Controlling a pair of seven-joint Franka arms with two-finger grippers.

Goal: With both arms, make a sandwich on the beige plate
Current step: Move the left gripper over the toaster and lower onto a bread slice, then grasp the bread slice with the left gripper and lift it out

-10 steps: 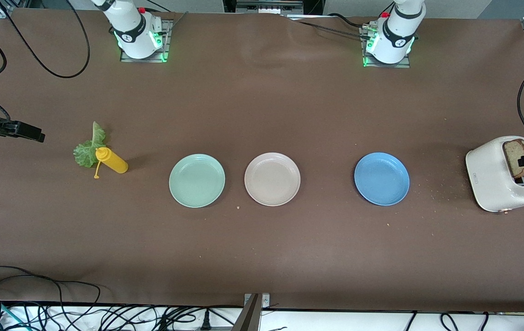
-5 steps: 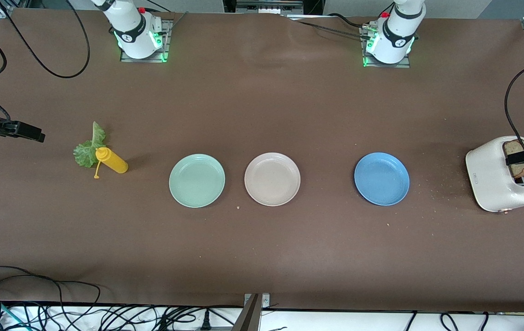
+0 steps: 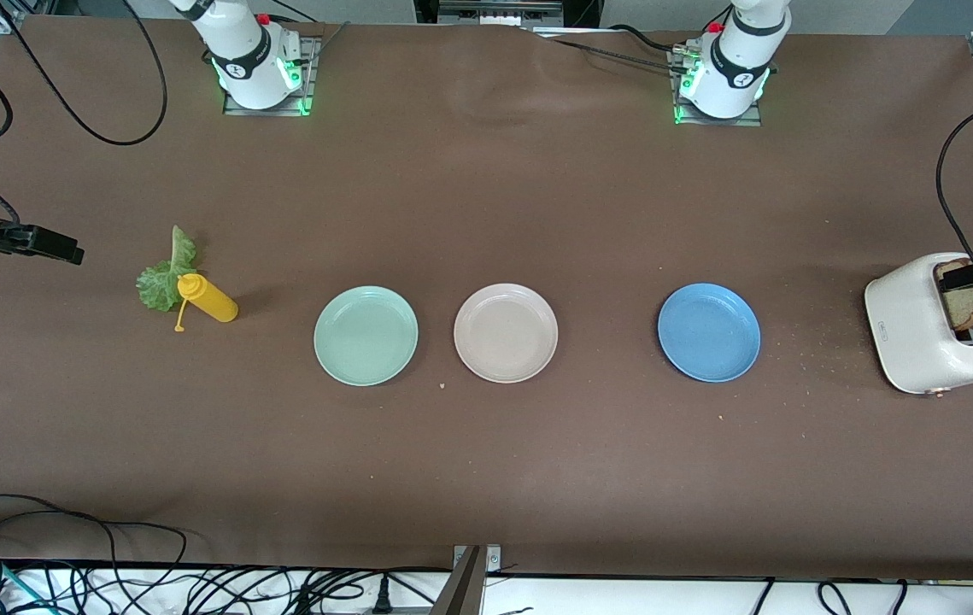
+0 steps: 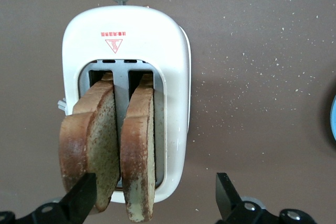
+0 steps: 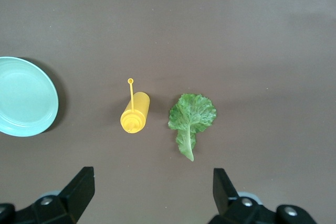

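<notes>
While both arms are hanging with jaws spread and empty, the toaster (image 3: 922, 329) at the left arm's end of the table is propping two bread slices (image 4: 107, 145) upright, likely for an easy pinch. Well apart from that toaster, the beige plate (image 3: 505, 332) is lying bare between its mint and blue neighbours. Over the slices, the left gripper (image 4: 152, 203) is hanging open; the right gripper (image 5: 152, 195) is hovering near the lettuce leaf (image 5: 191, 116).
</notes>
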